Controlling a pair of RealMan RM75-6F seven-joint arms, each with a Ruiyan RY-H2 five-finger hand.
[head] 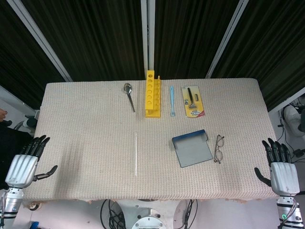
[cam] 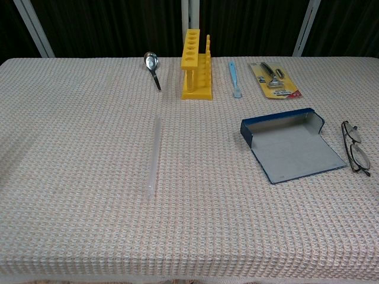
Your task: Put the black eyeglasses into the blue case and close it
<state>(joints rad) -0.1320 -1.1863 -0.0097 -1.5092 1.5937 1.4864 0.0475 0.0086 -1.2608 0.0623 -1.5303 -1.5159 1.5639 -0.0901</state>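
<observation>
The black eyeglasses [head: 218, 148] [cam: 355, 147] lie folded on the woven cloth at the right, just beside the blue case [head: 192, 148] [cam: 290, 145]. The case lies open, its grey inside facing up and its blue lid edge toward the back. My left hand [head: 26, 161] hangs off the table's left front corner, fingers spread, holding nothing. My right hand [head: 279, 167] sits off the right front corner, fingers apart and empty, some way right of the glasses. Neither hand shows in the chest view.
At the back stand a yellow tube rack [head: 152, 94] [cam: 198, 73], a metal spoon [head: 128, 95] [cam: 152, 68], a light blue tool [head: 172, 101] [cam: 234, 78] and a carded razor pack [head: 193, 100] [cam: 275, 78]. A clear glass rod [head: 136, 153] [cam: 153, 155] lies mid-table.
</observation>
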